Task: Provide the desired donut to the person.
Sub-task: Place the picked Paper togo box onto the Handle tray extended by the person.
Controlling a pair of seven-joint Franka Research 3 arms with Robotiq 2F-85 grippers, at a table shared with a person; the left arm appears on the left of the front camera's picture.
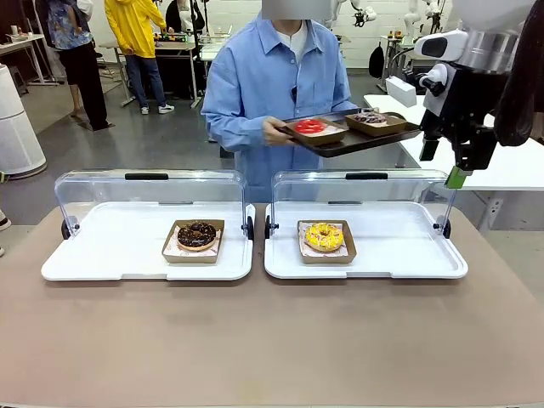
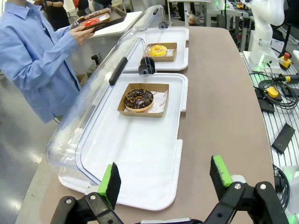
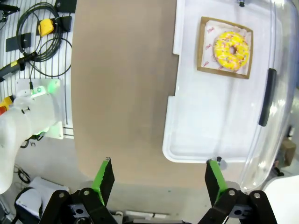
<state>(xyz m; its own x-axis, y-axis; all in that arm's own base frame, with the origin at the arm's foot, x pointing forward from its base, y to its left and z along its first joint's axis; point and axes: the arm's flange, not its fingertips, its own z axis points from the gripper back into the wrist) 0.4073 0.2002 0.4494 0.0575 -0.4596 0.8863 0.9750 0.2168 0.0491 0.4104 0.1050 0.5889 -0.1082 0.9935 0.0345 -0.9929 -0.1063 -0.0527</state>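
Observation:
The person [image 1: 255, 81] in a light blue shirt stands at the far side, holding a dark tray [image 1: 353, 140] with a red donut [image 1: 308, 127] and a brown donut [image 1: 371, 119]. A chocolate donut [image 1: 196, 235] sits in a paper boat on the left white tray [image 1: 93, 259]. On the right white tray [image 1: 408, 255] lies a yellow donut [image 1: 324, 236]. My right gripper [image 1: 444, 163] hangs open, high above that tray's far right corner. My left gripper [image 2: 164, 179] is open out beyond the left end of the chocolate donut's [image 2: 138, 99] tray. The right gripper [image 3: 159, 179] looks down beside the yellow donut [image 3: 231, 49].
Both trays have clear lids [image 1: 149, 191] tipped open toward the person. Bare brown tabletop [image 1: 272, 340] lies in front of the trays. Cables and a yellow box [image 2: 271, 91] lie off the table's side. A white table [image 1: 510, 166] stands at the far right.

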